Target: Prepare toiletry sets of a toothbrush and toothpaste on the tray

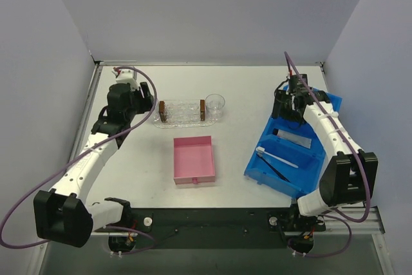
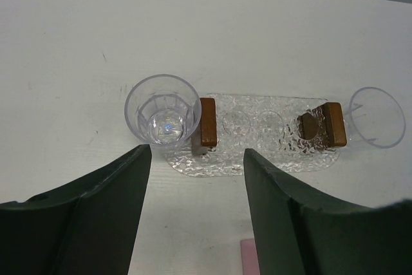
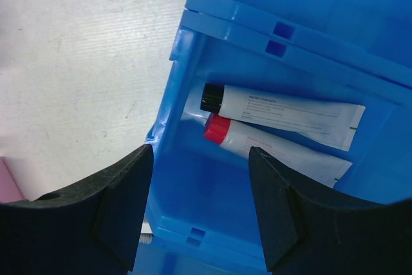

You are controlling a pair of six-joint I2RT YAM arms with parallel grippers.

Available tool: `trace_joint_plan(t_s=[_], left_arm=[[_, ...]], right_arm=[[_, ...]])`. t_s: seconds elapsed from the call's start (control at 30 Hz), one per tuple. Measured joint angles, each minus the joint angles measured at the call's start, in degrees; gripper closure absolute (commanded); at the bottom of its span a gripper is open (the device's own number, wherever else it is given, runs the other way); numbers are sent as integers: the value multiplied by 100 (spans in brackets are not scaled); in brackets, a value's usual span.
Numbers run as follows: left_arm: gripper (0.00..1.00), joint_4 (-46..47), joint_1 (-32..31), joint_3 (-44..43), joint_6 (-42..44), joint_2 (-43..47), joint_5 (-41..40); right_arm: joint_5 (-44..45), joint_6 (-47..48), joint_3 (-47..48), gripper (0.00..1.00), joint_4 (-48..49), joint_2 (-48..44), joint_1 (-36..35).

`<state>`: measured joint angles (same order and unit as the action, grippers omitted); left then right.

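The clear bumpy tray [image 2: 257,138] lies on the table with a brown block [image 2: 207,122] near each end; in the top view the tray [image 1: 182,114] sits left of centre. My left gripper [image 2: 196,152] hovers open just short of it, with nothing between its fingers. Two toothpaste tubes lie side by side in the blue bin, one black-capped [image 3: 283,111] and one red-capped [image 3: 277,149]. My right gripper [image 3: 201,152] hangs open over that compartment, near the caps. A white toothbrush [image 1: 278,158] lies in the bin's nearer compartment.
One clear cup [image 2: 163,109] stands at the tray's left end and another [image 2: 378,117] at its right end. An open pink box [image 1: 193,159] sits in front of the tray. The blue bin [image 1: 315,159] is at the right, with a dark toothbrush [image 1: 278,170] inside.
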<state>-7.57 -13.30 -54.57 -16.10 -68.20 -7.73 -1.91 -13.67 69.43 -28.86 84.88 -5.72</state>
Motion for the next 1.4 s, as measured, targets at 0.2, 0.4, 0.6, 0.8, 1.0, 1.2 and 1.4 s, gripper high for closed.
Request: trace_joint_plan(t_s=[0.2,0.4,0.6,0.8,1.0,1.2,1.4], left_arm=[[30,-605,0,-87,33,68,63],[30,-857,0,-184,74,87,186],[30,-931,0,-184,208,151,243],[30,-1086,28,-184,354,223,240],[30,-1244,50,-181,378,431,212],[30,-1283,68,-131,341,824,138],[30,-1287,70,66,310,957,87]], right_arm=[[136,396,-258,45,-37,90,175],[173,977,-382,45,-44,732,234],[190,1661,-592,44,-44,1095,238],[-24,2138,-535,45,24,1384,291],[-138,2387,-385,50,365,1582,306],[-195,2627,-490,81,603,1644,302],[-175,2706,-686,100,876,1504,302]])
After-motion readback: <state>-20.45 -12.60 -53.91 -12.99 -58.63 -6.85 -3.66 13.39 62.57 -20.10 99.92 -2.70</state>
